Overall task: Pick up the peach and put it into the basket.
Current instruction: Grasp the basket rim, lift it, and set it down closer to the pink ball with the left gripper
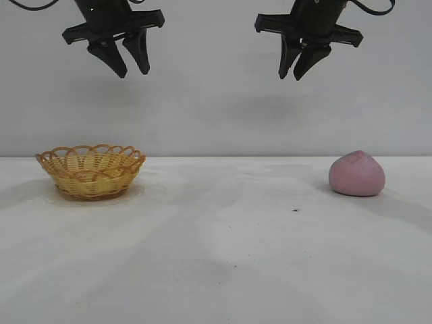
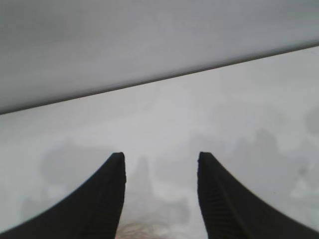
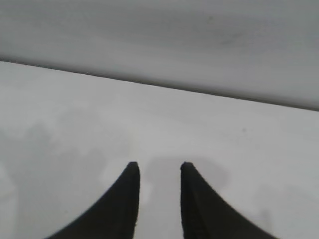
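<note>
- My left gripper [image 1: 133, 70] hangs high above the left side of the white table [image 1: 216, 256], its two black fingers parted with a clear gap and nothing between them; my left wrist view shows the same spread fingers [image 2: 107, 199] over bare tabletop, with a sliver of pale wicker at the frame's edge.
- The shallow, oval, yellow-orange wicker basket [image 1: 91, 171] with its looped scalloped rim sits on the table at the left, roughly under my left gripper and well below it; nothing shows inside it from this level view.
- My right gripper [image 1: 301, 72] hangs high above the right half of the table, fingers only narrowly apart and holding nothing; my right wrist view shows the slim gap between the fingertips [image 3: 130, 179] over the table surface.
- The matte, dusty-pink, rounded peach [image 1: 357, 174] with its small pointed tip rests on the table at far right, well apart from the basket, lower than my right gripper and a little to its right.
</note>
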Controlling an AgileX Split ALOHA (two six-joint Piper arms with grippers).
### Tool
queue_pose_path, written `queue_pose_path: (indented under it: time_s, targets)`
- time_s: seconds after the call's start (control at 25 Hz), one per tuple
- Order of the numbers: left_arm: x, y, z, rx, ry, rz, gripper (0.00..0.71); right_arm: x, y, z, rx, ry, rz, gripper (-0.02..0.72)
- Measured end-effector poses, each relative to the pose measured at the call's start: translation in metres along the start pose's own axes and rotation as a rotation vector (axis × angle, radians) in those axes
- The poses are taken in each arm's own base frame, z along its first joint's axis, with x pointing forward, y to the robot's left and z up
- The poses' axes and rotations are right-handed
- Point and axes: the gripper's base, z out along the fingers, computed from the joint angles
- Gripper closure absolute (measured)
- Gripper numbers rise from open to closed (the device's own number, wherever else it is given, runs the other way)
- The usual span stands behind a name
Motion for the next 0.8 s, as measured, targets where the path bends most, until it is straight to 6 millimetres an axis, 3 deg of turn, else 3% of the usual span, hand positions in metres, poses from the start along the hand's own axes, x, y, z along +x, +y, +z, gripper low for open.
queue_pose_path:
  time_s: [0.52, 0.8]
  targets:
    - [0.005, 0.003, 0.000, -0.028, 0.057, 0.065, 0.376, 0.005, -0.002, 0.000, 0.021, 0.050, -0.023, 0.496]
    - [0.020, 0.034, -0.006, -0.137, 0.246, 0.121, 0.376, 0.017, -0.022, -0.008, 0.110, 0.215, -0.068, 0.496]
